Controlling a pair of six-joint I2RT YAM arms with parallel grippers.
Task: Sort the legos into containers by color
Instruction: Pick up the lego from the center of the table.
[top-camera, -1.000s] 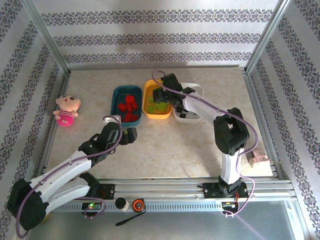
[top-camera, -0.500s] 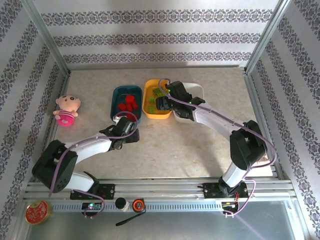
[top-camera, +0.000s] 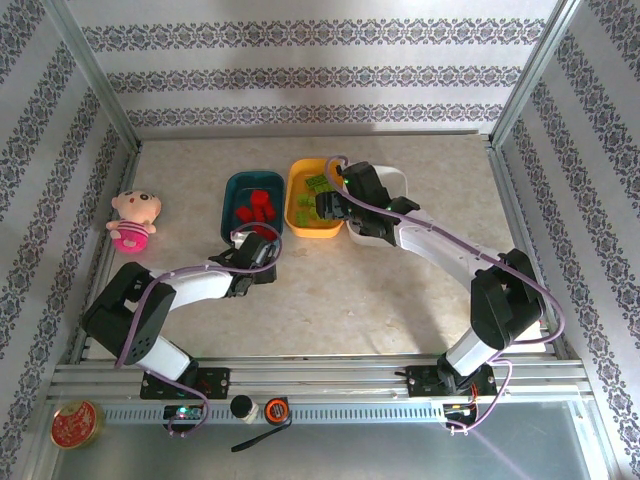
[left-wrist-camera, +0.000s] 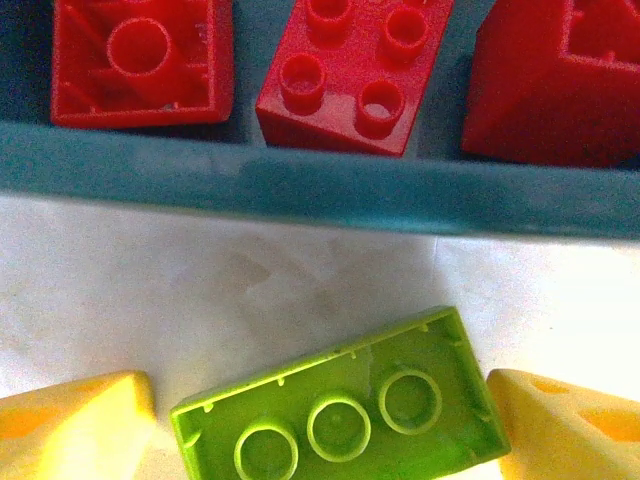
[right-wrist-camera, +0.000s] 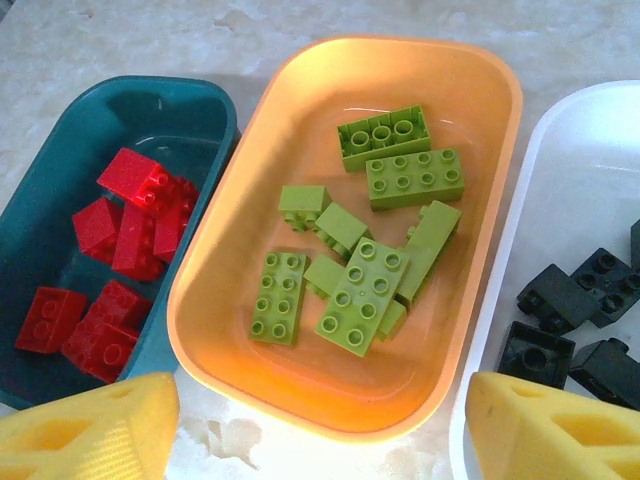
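As L arm (top-camera: 195, 285) lies outstretched, R arm (top-camera: 440, 250) spans white tray (top-camera: 396, 179).

A pink doll toy (top-camera: 133, 220) lies near the left edge of a beige table (top-camera: 400, 300). 1 round red-gold tin (top-camera: 75, 424) sits at the near-left corner.

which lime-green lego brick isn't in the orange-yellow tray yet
The lime-green plastic brick lying underside-up on the table between the fingers of the left gripper, just outside the dark teal tray. The other green bricks sit inside the orange-yellow tray.
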